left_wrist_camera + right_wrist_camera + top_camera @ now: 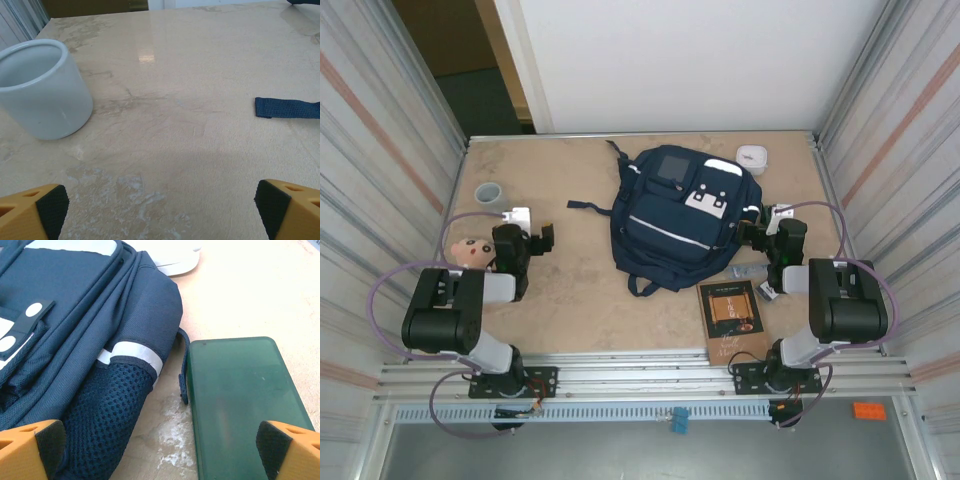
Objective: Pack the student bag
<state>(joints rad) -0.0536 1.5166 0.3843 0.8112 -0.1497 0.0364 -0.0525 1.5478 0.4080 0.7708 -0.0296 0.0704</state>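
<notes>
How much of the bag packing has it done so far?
Nothing looks packed yet: the bag lies on the table, with the cup, doll, book and green slab lying around it. Nothing is in hand: the left tool and right tool are open and empty. All the packing is left.

1. Student bag point(675, 225): navy blue, white-grey patches, thin pale stripe.
2. Cup point(42, 90): plain pale grey-white.
3. Flat slab point(240, 400): dark green.
4. Table point(175, 100): beige, marbled.
5. Book point(730, 308): dark brown cover.

Bright, even overhead light. A small glare patch marks the far tabletop point(146, 59); soft shadows edge the student bag point(665, 235). Focus is sharp.
</notes>
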